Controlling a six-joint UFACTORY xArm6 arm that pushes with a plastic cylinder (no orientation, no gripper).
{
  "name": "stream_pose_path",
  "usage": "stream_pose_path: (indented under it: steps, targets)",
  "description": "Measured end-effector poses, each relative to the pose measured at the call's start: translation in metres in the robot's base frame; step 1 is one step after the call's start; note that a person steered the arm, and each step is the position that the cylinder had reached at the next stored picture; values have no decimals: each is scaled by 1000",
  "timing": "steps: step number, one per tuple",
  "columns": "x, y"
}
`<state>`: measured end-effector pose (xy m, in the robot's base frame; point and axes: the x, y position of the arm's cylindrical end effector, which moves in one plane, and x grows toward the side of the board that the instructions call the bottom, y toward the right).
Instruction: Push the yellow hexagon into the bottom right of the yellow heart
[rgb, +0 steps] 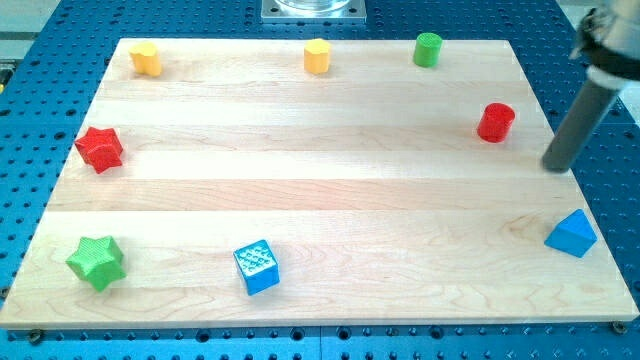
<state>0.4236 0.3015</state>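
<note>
The bench (320, 190) is a pale wooden board with long grain bands running across it, laid on a blue perforated metal base (40, 60). The blocks on it look like smooth, matte pieces. Along the view's top edge lie the yellow heart (146, 58) at the left, the yellow hexagon (317, 56) near the middle, and a green cylinder (428, 49) further right; the hexagon stands well apart from the heart, on its right. A red cylinder (496, 122) stands below the green one, toward the right edge. On the view's left sit a red star (100, 148) and, lower down, a green star (96, 262) with ridged faces. A blue cube (257, 267) with a dotted top face rests near the bottom edge, and a blue triangular block (572, 234) lies at the right edge. The tool is a plain dark rod with nothing to open or close; my tip (556, 166) is at the board's right edge, just right of and below the red cylinder, touching no block and far from the yellow hexagon.
</note>
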Motion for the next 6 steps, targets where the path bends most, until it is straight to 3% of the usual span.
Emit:
stream_pose_path:
  steps: [1,2,3,4,5,6]
  targets:
    - [-81,-13]
    - [-126,-72]
    - [-131,-192]
    - [-176,-252]
    - [-184,-274]
    - [-186,-375]
